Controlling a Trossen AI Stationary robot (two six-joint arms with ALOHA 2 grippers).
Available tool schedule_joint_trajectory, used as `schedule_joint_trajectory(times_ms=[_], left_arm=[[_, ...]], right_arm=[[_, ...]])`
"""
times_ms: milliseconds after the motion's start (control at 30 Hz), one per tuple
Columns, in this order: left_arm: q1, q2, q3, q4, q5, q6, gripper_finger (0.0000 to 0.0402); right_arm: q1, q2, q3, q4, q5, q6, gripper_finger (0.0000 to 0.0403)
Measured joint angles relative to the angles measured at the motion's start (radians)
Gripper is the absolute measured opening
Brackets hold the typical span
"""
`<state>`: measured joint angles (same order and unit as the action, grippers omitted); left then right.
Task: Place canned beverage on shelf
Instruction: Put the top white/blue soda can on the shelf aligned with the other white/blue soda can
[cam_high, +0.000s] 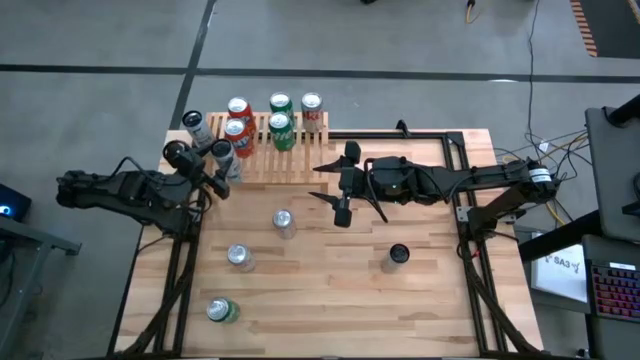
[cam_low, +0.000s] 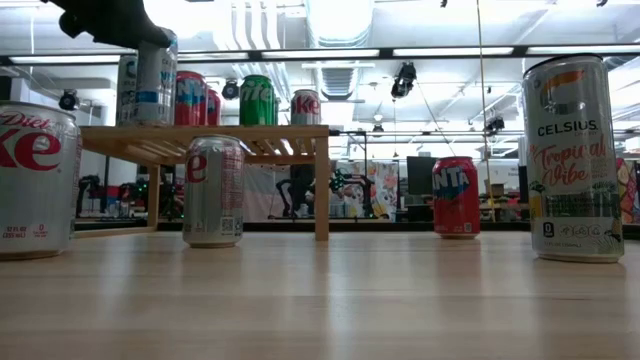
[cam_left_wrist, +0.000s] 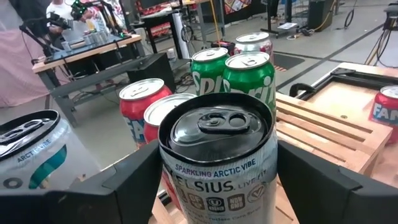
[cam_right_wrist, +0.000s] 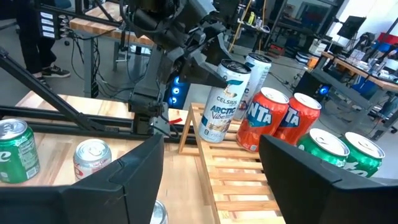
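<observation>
Here we see the left tool (cam_high: 222, 165) opening around a Celsius can (cam_high: 223, 152) at the shelf (cam_high: 290, 160) edge, beside other cans; the right tool (cam_high: 337, 184) hovers wide open over the surface (cam_high: 330, 290).

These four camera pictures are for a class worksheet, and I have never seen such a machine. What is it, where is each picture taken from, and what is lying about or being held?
It is a robot with two dark arms at a wooden table, each ending in a two-finger gripper. One picture looks straight down, one looks level across the table top, and the other two come from cameras on the arms' wrists.

At the table's far edge stands the shelf, a low slatted wooden rack already carrying red and green cans. The left gripper is opening around a Celsius can, which stands upright at the shelf's left end; the right wrist view shows the same can beside two red ones.

The right gripper is open and empty, over the table near the shelf. Four more cans wait on the table, one being a green can at the near edge.
</observation>
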<state>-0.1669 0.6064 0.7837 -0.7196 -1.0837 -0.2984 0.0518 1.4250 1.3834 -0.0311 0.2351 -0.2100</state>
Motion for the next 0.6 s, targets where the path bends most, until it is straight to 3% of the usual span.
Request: schedule_joint_trajectory(times_ms=[267, 600], left_arm=[[0.001, 0.011, -0.007, -0.028, 0.016, 0.001, 0.0309], [0.001, 0.010, 0.053, -0.048, 0.052, 0.001, 0.0312]], right_arm=[[0.000, 0.000, 0.000, 0.000, 0.000, 0.000, 0.0261], [0.000, 0.000, 0.000, 0.000, 0.000, 0.000, 0.0253]])
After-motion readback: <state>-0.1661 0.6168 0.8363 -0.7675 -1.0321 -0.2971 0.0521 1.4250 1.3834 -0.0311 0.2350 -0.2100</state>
